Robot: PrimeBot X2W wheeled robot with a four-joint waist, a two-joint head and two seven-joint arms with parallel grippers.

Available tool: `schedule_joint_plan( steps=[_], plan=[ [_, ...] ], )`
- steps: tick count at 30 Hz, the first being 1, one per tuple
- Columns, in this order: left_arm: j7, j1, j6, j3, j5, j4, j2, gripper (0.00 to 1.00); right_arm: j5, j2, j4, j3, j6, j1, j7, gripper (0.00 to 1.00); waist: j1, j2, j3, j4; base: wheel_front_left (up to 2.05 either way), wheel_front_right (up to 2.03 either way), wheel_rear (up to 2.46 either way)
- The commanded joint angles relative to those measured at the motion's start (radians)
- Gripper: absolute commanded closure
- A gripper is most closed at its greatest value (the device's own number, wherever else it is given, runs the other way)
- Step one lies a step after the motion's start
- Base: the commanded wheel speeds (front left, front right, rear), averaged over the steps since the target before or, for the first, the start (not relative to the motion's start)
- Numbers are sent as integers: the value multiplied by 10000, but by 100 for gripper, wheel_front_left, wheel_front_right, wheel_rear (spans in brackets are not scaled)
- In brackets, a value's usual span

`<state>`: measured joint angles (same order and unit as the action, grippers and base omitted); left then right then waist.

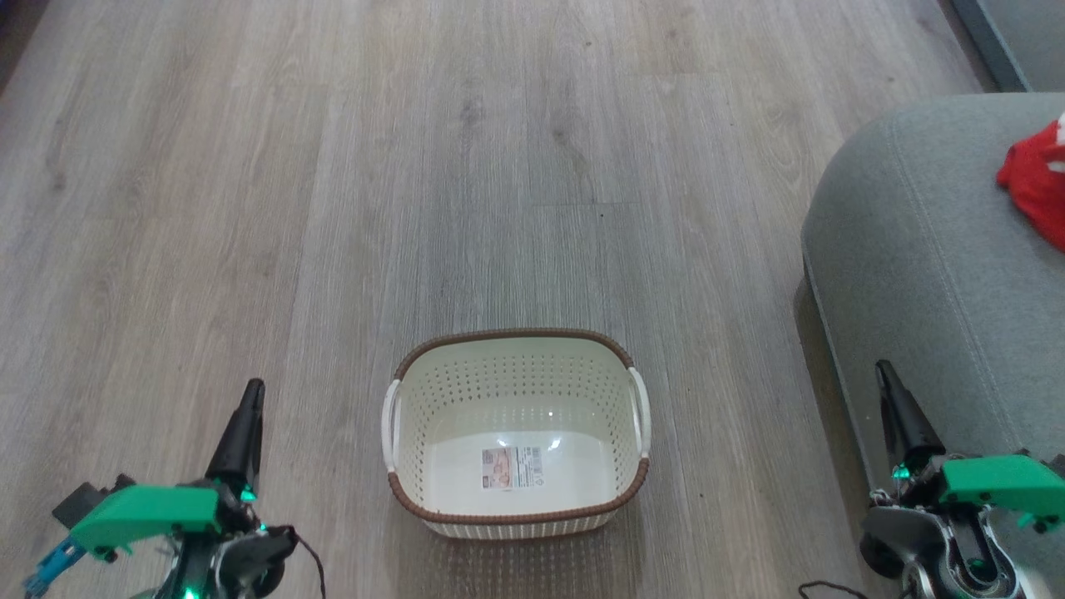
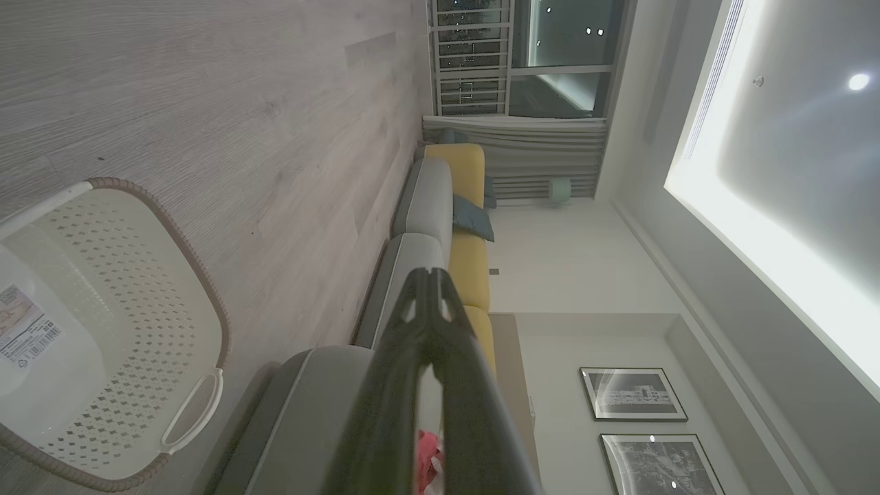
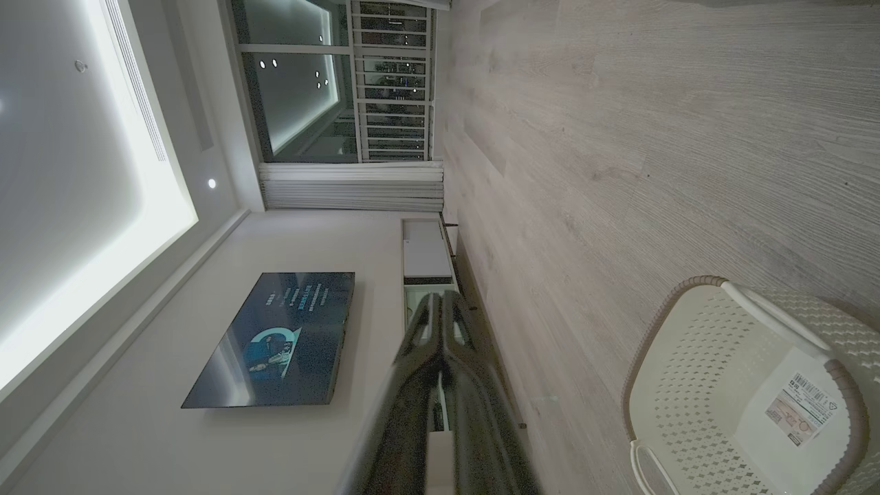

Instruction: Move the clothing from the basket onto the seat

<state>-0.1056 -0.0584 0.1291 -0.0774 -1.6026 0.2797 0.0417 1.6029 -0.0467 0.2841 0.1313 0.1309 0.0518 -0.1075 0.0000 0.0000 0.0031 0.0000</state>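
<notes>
Clothing (image 1: 1036, 187) on seat (image 1: 915, 233) is judged soft, light; best pinched at a raised fold. Left end effector (image 1: 254, 387) and right end effector (image 1: 882, 368) are closed, empty.

- Left gripper (image 1: 252, 389): low at the head view's lower left, fingers pressed together, empty, pointing up.
- Right gripper (image 1: 884, 371): lower right, fingers likewise together, empty.

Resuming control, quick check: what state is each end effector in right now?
Left end effector: closed, holding nothing.
Right end effector: closed, holding nothing.
</notes>
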Motion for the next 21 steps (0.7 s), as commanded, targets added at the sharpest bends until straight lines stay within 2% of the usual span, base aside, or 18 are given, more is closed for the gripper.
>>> schedule_joint_plan(
  steps=[1, 21],
  plan=[
    [-79, -497, 15, -367, -58, -342, 85, 100, 55, -35, -393, -172, -2, 561, -59, 100, 0, 0, 0, 0, 0, 0, 0],
    [-78, -497, 15, -366, -59, -343, 85, 100, 56, -35, -393, -173, -2, 561, -59, 100, 0, 0, 0, 0, 0, 0, 0]
  ],
)
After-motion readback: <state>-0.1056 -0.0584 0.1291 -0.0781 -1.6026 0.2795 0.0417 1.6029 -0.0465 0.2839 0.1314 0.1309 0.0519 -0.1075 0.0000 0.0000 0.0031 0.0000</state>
